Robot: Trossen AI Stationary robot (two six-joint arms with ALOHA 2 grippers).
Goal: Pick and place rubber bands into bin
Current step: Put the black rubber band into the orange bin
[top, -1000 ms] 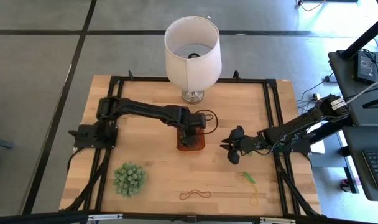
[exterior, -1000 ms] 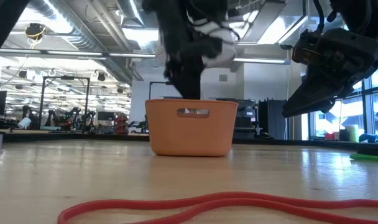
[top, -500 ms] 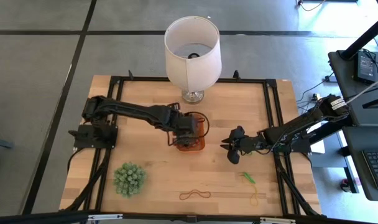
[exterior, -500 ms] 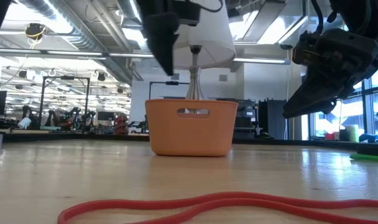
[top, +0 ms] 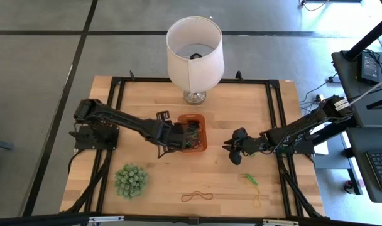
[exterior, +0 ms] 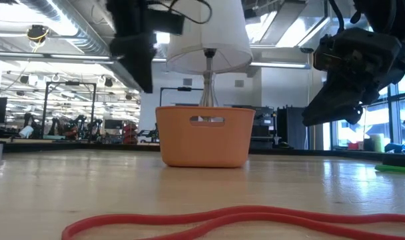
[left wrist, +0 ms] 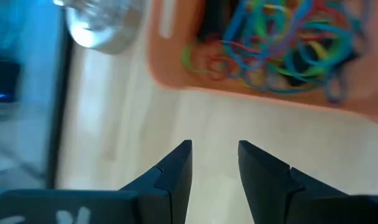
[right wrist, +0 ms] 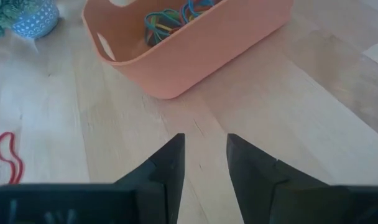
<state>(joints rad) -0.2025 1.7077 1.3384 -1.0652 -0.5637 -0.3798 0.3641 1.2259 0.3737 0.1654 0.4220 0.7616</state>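
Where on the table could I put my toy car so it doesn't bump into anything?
Best is the bare wood between the white lampshade and the table's far right corner. The strip between the spiky green ball plant and the red-brown rubber band is also free. The middle is crowded: the orange plastic bin, left claw and right claw.
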